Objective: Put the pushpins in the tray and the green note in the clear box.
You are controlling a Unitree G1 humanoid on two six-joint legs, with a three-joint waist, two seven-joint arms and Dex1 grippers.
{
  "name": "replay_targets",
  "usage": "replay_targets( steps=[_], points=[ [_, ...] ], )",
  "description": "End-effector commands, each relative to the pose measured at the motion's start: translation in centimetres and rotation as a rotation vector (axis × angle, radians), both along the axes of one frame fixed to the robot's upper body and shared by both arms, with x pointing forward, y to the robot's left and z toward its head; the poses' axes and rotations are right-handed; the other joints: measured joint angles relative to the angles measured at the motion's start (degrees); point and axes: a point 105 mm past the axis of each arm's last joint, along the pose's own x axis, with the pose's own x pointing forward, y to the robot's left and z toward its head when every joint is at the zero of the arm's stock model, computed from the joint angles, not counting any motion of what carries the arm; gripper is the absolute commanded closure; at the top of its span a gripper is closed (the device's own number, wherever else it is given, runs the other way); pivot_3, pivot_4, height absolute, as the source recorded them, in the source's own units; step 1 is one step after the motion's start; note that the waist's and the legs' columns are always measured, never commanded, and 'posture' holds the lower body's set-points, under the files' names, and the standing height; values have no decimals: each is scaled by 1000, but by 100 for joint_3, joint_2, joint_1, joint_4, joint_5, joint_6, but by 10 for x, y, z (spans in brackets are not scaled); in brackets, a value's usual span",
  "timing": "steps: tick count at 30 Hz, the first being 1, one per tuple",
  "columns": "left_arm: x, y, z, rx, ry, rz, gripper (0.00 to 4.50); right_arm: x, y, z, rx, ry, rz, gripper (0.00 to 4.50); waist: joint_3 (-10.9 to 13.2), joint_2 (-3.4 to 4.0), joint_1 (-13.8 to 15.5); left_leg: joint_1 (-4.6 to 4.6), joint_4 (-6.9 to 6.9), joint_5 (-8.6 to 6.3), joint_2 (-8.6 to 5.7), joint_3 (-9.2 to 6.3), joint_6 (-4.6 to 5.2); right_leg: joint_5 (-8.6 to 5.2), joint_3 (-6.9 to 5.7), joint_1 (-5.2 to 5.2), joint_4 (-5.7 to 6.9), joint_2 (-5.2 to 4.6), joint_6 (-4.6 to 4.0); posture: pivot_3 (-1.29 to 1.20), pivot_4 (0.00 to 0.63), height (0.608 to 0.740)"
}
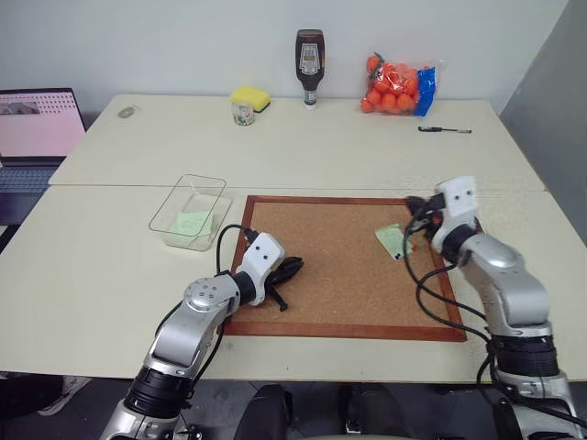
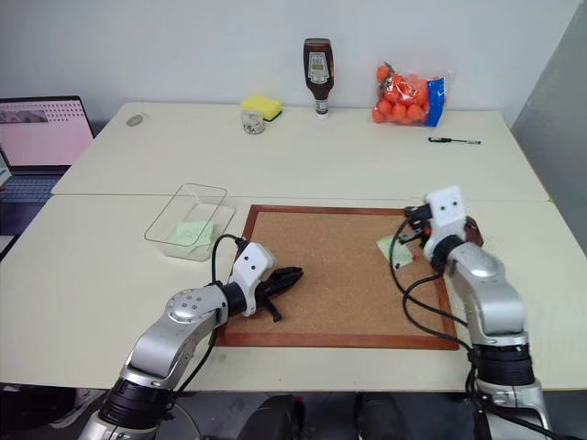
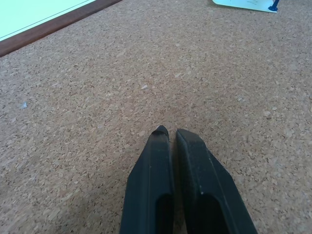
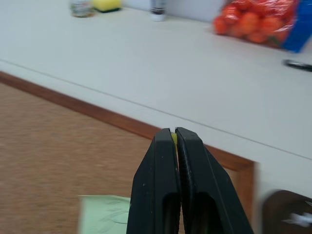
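Observation:
A pale green note (image 1: pixel 393 240) lies on the right part of the corkboard (image 1: pixel 339 275), with a dark blue pushpin (image 3: pixel 274 6) stuck at its edge. Just right of the note, my right gripper (image 4: pixel 173 134) hovers level and shut, pinching a tiny yellowish thing at its tips that looks like a pushpin. The dark reddish-brown tray (image 4: pixel 285 209) sits beside the board's right frame, mostly hidden behind that arm. My left gripper (image 3: pixel 173 132) is shut and empty, low over the board's left side. The clear box (image 1: pixel 188 213) stands left of the board with a green paper inside.
At the table's back stand a yellow sponge (image 1: pixel 250 96), a small jar (image 1: pixel 242 112), a dark sauce bottle (image 1: pixel 309 66) and a bag of oranges (image 1: pixel 396 87). A pen (image 1: pixel 445 130) lies at the far right. A laptop (image 1: pixel 37 124) sits at the left edge.

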Motion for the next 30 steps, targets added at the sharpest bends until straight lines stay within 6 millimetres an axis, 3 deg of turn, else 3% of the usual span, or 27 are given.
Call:
replay_targets(
  steps=[1, 6, 11, 25, 30],
  points=[
    [-8, -3, -20, 32, 72, -12, 4202, 2, -41, 6, -55, -2, -131, 4461, -1, 2, -1, 1, 0, 0, 0, 0, 0, -1, 0, 1, 0, 0, 1, 0, 150, 740],
    [-6, -4, -18, 38, 65, -23, 4202, 9, -68, -14, -88, 98, -199, 4461, -3, 6, -6, 6, 0, 0, 0, 2, 1, -1, 0, 7, 1, 0, 2, 0, 150, 740],
    [-5, -3, -18, 40, 64, -24, 4202, 15, -70, -25, -81, 133, -204, 4461, -5, 9, -6, 8, 0, 1, 0, 3, 4, -1, 1, 11, 1, 0, 2, 0, 150, 740],
    [-5, -3, -17, 38, 61, -25, 4202, 12, -69, -39, -101, 164, -204, 1549, -5, 10, -3, 7, 0, 2, 0, 3, 3, -2, 1, 13, -1, 0, 5, 0, 150, 740],
    [-5, -3, -17, 39, 60, -27, 4202, 10, -67, -31, -74, 120, -209, 1549, -6, 10, -2, 7, 0, 2, 0, 3, 3, -2, 1, 13, -2, 0, 6, 0, 150, 740]
  ],
)
